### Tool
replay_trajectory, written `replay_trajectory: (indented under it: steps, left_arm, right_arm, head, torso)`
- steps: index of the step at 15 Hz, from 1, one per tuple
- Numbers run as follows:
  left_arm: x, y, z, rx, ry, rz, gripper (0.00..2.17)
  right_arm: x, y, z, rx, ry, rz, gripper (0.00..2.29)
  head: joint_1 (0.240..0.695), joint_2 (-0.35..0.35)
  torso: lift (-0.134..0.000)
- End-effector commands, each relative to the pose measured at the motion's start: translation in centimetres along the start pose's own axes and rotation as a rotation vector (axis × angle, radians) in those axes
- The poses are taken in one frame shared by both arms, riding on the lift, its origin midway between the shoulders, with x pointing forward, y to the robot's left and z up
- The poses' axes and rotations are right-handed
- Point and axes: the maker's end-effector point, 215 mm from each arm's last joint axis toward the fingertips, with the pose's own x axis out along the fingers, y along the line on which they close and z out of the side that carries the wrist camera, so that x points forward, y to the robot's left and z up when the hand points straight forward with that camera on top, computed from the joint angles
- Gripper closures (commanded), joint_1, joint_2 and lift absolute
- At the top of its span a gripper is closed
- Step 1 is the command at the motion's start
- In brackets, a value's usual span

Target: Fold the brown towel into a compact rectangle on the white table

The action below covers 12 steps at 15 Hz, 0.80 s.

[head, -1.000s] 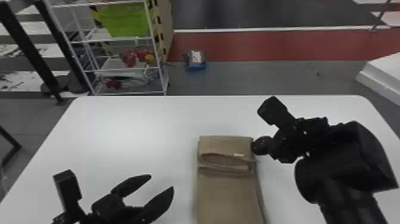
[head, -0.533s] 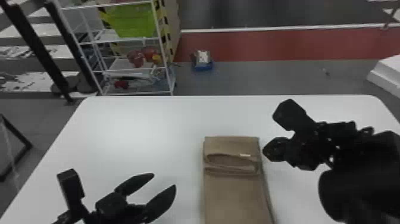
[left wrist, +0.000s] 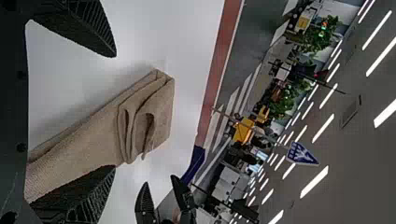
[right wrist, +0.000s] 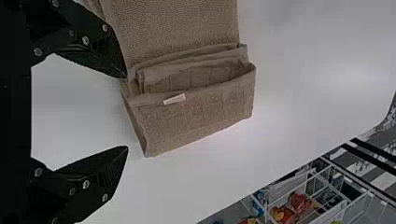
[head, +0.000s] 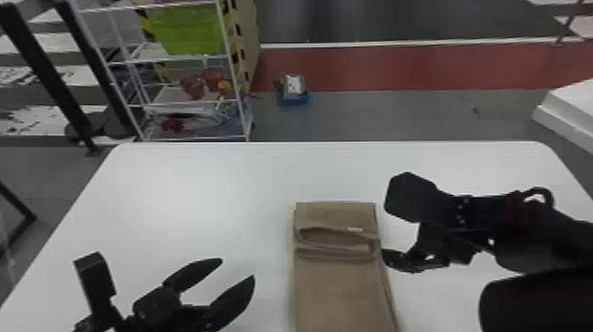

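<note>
well — brown towel (head: 337,293) long and flat, far-end folds thick

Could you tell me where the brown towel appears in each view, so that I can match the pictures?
Head view: the brown towel lies just right of centre, running off the bottom edge.
Left wrist view: it slants between the fingers of the left tool and on beyond their tips.
Right wrist view: it lies mostly beyond the fingertips of the right tool, one fingertip at its side.
Shared landmark: the looped fold near its far end.
</note>
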Motion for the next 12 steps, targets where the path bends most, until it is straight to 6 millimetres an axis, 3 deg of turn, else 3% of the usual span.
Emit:
replay_trajectory:
  steps: [1,7,12]
  left_arm:
    - [-0.1,-0.1,-0.1,-0.004,0.000,0.001,0.03]
    - [-0.4,0.0,-0.1,-0.007,-0.002,0.004,0.05]
    - [-0.5,0.2,-0.2,-0.008,-0.001,0.008,0.05]
  right_arm:
    - [1.7,1.2,0.8,-0.049,0.027,0.030,0.07]
    - [4.8,2.6,1.9,-0.117,0.074,0.078,0.09]
    - [7.0,2.0,4.0,-0.138,0.083,0.088,0.09]
  head:
    - [0.695,0.118]
    - [0.695,0.168]
    - [0.695,0.200]
  torso:
    - [-0.123]
    - [-0.123]
    - [-0.123]
